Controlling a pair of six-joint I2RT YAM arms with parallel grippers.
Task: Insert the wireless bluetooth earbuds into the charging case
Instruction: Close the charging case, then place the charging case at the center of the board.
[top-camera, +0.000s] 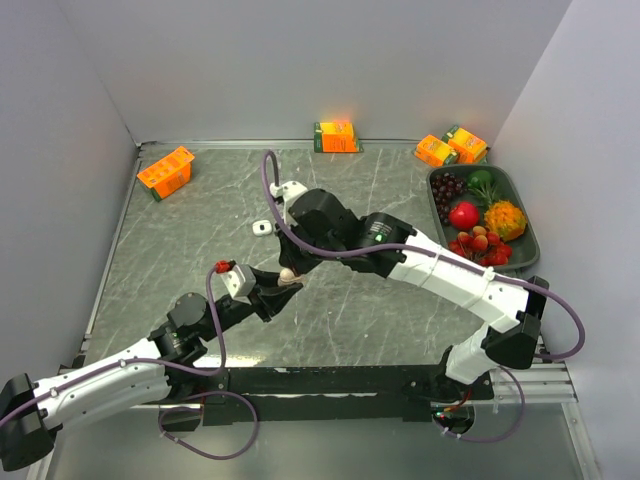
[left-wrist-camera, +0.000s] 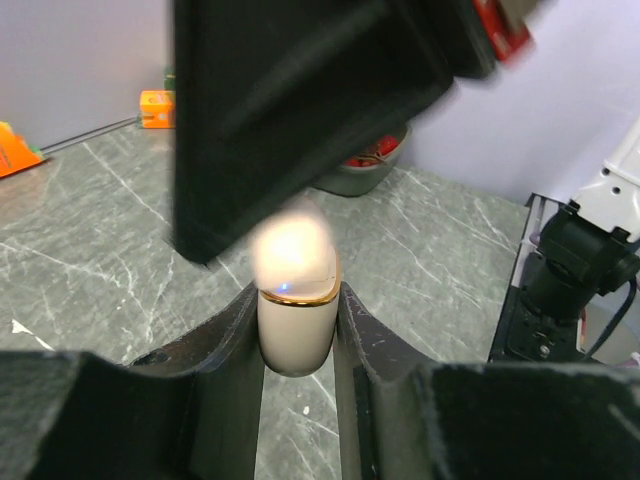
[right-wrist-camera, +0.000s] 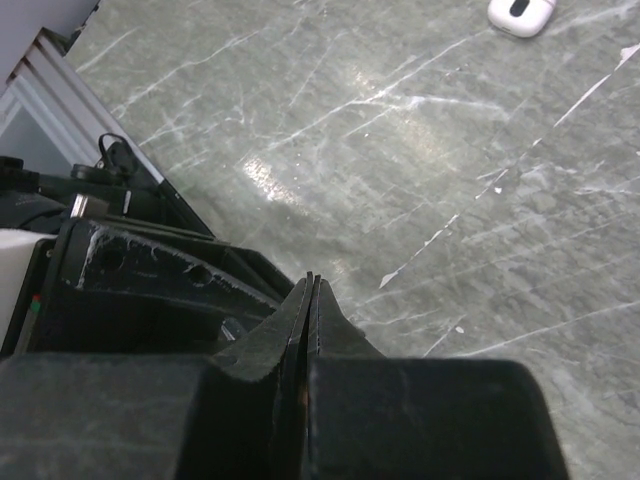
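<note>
glossy plastic charging case, gold rim; polished stone-look table

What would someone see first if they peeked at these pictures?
Probably the left hand, mid-table, squeezing a little cream charging case with a gold rim, the right hand pinched shut close above it. Then the bright fruit in the tray at the far right, and the orange boxes along the back wall.

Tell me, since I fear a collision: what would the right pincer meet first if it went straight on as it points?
Most likely the bare marble tabletop: the shut right pincer aims at open surface. The white object lies well right of that line in the wrist view. Depth is unclear.
</note>
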